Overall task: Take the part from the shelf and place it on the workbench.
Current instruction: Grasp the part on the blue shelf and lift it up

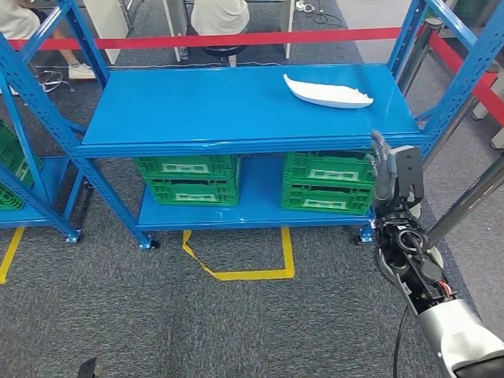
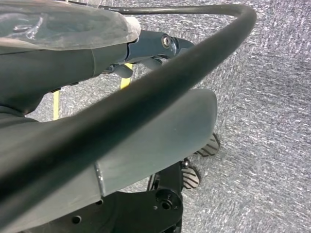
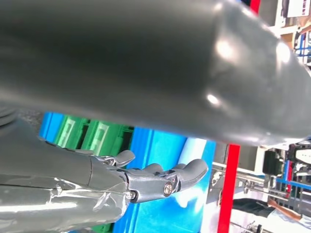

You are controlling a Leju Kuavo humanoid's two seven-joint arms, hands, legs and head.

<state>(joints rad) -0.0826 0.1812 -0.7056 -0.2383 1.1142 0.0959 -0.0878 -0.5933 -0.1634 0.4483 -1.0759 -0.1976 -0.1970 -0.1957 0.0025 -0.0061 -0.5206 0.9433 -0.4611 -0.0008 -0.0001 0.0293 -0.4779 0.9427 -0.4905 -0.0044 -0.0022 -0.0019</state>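
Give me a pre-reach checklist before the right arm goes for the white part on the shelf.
1. Target in sight: long white moulded plastic part lies flat on the blue steel shelf's top deck, right end. Ok.
2. Right robot hand empty, fingers extended. Ok.
3. Hand height: beside the deck's front edge, below the part. Not ok.
4. Path: nothing else lies on the deck near the part; blue upright stands close on the right. Ok, mind it.
5. Left robot hand hangs over the floor. Ok.
6. Workbench location: cannot tell.
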